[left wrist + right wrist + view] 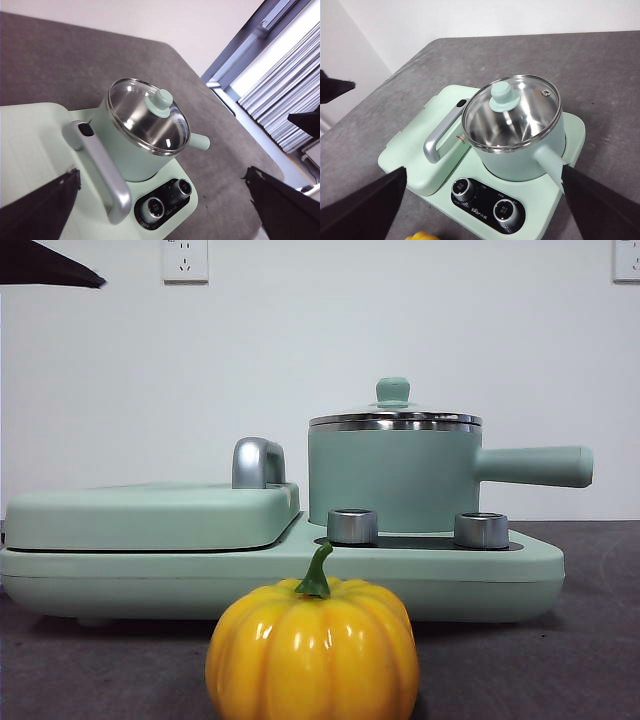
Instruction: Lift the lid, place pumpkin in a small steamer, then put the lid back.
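The small steamer (pixel 395 480) stands on the right of the mint-green cooker base, its side handle (pixel 535 465) pointing right. The lid (pixel 395 420) sits shut on it; its knob (pixel 392 390) is free. The pot looks empty through the glass in the left wrist view (pixel 150 117) and the right wrist view (pixel 512 112). The pumpkin (pixel 312 655) stands on the table in front of the base; only a sliver of it shows in the right wrist view (pixel 422 236). My left gripper (pixel 161 175) and right gripper (pixel 484 170) hover high above the cooker, both open and empty.
The flat griddle cover (pixel 150 515) with its chrome handle (pixel 258 462) fills the base's left half. Two steel dials (pixel 352 526) (pixel 481 530) sit on the base's front. A black arm tip (pixel 50 268) shows at the top left corner. The table edge (pixel 235 110) lies beyond the pot.
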Motion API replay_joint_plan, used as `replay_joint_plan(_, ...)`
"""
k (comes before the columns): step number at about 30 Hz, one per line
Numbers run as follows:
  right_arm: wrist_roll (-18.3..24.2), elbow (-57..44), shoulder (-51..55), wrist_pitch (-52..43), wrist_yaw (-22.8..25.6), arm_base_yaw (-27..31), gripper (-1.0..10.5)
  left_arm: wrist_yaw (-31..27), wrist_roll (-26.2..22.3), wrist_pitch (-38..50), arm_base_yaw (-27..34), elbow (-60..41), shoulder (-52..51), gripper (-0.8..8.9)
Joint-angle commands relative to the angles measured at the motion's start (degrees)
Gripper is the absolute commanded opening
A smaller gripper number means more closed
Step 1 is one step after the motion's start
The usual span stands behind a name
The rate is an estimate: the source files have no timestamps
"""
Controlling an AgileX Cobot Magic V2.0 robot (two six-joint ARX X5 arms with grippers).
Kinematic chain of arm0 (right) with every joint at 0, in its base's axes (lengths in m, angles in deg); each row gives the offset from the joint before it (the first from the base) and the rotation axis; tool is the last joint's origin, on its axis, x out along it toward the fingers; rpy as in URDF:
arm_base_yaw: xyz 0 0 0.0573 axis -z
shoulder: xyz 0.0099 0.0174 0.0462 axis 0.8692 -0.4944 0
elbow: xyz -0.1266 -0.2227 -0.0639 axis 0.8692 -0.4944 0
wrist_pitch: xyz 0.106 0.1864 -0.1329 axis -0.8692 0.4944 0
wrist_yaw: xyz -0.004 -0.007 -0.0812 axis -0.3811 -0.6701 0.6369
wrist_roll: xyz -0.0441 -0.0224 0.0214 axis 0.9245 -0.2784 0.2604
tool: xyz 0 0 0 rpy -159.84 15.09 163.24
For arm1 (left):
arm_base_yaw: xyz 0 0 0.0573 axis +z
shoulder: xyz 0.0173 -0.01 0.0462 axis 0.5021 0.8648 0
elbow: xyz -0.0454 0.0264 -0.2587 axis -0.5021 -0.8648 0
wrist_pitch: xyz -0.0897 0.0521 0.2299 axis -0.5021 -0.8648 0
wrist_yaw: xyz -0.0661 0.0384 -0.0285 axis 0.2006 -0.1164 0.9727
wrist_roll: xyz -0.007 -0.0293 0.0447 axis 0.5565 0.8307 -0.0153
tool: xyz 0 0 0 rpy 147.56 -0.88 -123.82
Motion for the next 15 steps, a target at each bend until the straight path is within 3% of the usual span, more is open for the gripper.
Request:
replay_joint_plan(1, 0.42, 0.83, -0.22, -0.46, 0.0, -0.09, 4.9, -2.45, -0.98, 0.63, -2.14, 4.46, 4.61, 5.39)
replay_joint_plan(5, 0.39, 0.83, -0.22, -0.46, -0.13, -0.09, 4.9, -7.13, -3.93, -2.16, -6.05, 11.63, 12.15, 5.31)
replay_joint_plan(15, 0.37, 0.83, -0.22, -0.44, -0.17, -0.09, 4.9, -21.29, -17.18, -13.64, -17.79, 34.56, 32.0, 5.26)
